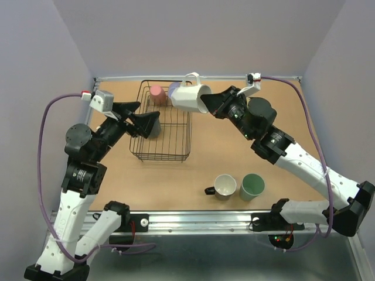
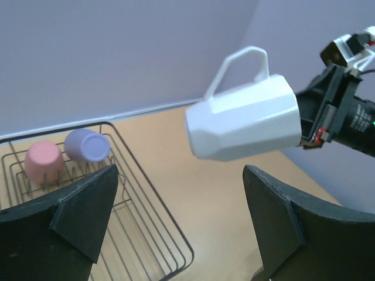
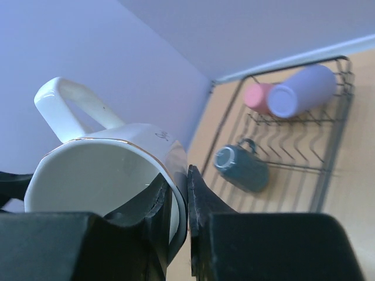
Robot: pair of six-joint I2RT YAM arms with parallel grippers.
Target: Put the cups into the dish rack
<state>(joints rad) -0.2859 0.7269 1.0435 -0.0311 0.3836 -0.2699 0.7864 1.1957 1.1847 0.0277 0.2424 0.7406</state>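
My right gripper [image 1: 206, 104] is shut on the rim of a white cup [image 1: 190, 96], one finger inside and one outside. It holds the cup on its side in the air, handle up, above the right far edge of the black wire dish rack [image 1: 189, 134]. The right wrist view shows the grip [image 3: 186, 199] on the cup [image 3: 99, 170]. In the rack lie a pink cup [image 1: 157, 93], a lavender cup [image 1: 173, 91] and a dark grey cup [image 3: 243, 168]. My left gripper [image 1: 143, 120] hovers open over the rack, nothing between its fingers [image 2: 181, 216].
Near the front of the table stand a cream-inside cup with a black handle [image 1: 225, 185] and a mint green cup [image 1: 253, 185], both upright. Purple walls close in the table on three sides. The left wrist view shows the white cup [image 2: 246, 120] close ahead.
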